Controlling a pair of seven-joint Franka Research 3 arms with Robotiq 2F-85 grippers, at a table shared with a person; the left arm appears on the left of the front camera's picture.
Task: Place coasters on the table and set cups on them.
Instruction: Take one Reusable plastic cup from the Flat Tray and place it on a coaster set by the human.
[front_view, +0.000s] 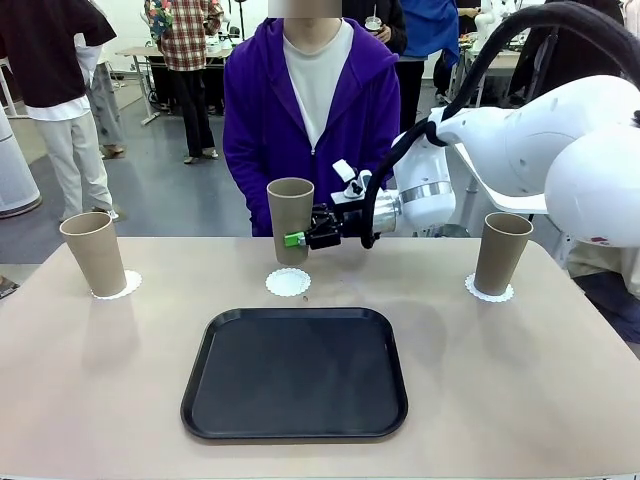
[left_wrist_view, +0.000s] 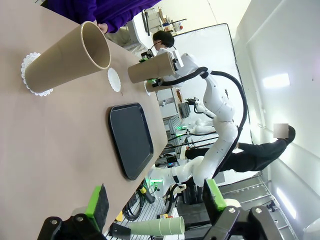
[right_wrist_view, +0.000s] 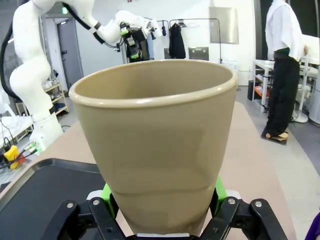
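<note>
Three greyish-tan cups show in the front view. The left cup (front_view: 93, 253) stands on a lacy white coaster (front_view: 117, 285), and the right cup (front_view: 500, 252) stands on another coaster (front_view: 489, 290). My right gripper (front_view: 296, 239) is shut on the middle cup (front_view: 290, 208), holding it upright just above the bare middle coaster (front_view: 288, 282). In the right wrist view that cup (right_wrist_view: 157, 145) sits between the green pads (right_wrist_view: 107, 192) of the right gripper (right_wrist_view: 160, 210). My left gripper (left_wrist_view: 155, 200) is open and holds nothing, off past the table's left end, looking along the table (left_wrist_view: 60, 145).
A black tray (front_view: 295, 372) lies on the near middle of the beige table (front_view: 90, 390). A person in a purple hoodie (front_view: 310, 110) stands at the far edge, right behind the held cup. My right arm (front_view: 520, 150) reaches in from the right above the right cup.
</note>
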